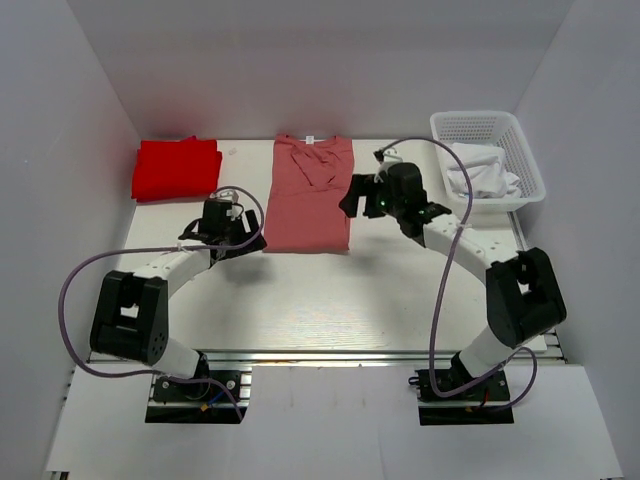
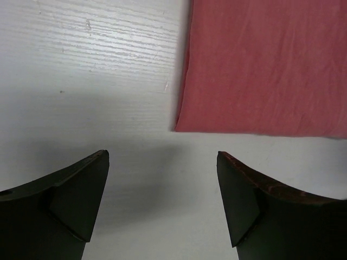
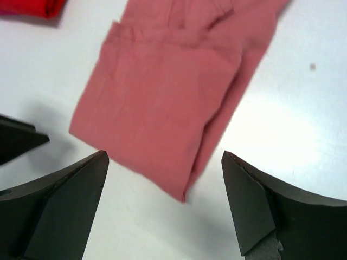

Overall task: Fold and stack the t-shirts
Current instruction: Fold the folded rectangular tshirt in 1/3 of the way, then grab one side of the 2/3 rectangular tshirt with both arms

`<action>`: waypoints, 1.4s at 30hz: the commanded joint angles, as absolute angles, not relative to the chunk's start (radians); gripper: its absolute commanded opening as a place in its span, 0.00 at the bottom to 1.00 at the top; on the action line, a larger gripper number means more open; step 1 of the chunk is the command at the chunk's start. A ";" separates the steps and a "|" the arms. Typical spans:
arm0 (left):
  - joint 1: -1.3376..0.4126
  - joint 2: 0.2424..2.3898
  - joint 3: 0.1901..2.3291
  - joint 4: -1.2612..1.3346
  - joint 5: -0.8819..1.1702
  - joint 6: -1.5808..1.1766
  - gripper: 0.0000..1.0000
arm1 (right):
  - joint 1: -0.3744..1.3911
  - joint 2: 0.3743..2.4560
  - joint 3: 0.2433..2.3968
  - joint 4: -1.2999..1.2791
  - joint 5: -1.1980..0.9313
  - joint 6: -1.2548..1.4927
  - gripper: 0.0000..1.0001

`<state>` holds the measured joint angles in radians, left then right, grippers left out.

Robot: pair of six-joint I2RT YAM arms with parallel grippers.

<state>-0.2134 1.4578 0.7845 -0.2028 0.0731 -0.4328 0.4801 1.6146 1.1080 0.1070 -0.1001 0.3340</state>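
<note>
Left fingers apart, pink t-shirt just ahead

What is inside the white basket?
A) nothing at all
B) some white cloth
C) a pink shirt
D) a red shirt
B: bunched white cloth lies inside the basket, while the red t-shirt and the pink t-shirt lie out on the table.

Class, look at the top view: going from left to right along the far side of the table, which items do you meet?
red t-shirt → pink t-shirt → white mesh basket
</note>
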 commanded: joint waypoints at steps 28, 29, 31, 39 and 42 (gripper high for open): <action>-0.229 1.678 0.735 0.178 0.311 -0.399 0.00 | 0.477 1.876 0.985 0.258 -0.365 0.425 0.00; -0.229 1.657 0.735 0.187 0.311 -0.399 0.00 | 0.477 1.865 0.968 0.264 -0.364 0.422 0.00; -0.229 1.622 0.715 0.187 0.311 -0.388 0.00 | 0.477 1.850 0.962 0.272 -0.368 0.408 0.00; -0.229 1.257 0.540 0.169 0.344 -0.397 0.00 | 0.485 1.602 0.827 0.229 -0.446 0.357 0.00; -0.238 1.086 0.460 0.125 0.370 -0.437 0.00 | 0.488 1.449 0.758 0.167 -0.465 0.351 0.00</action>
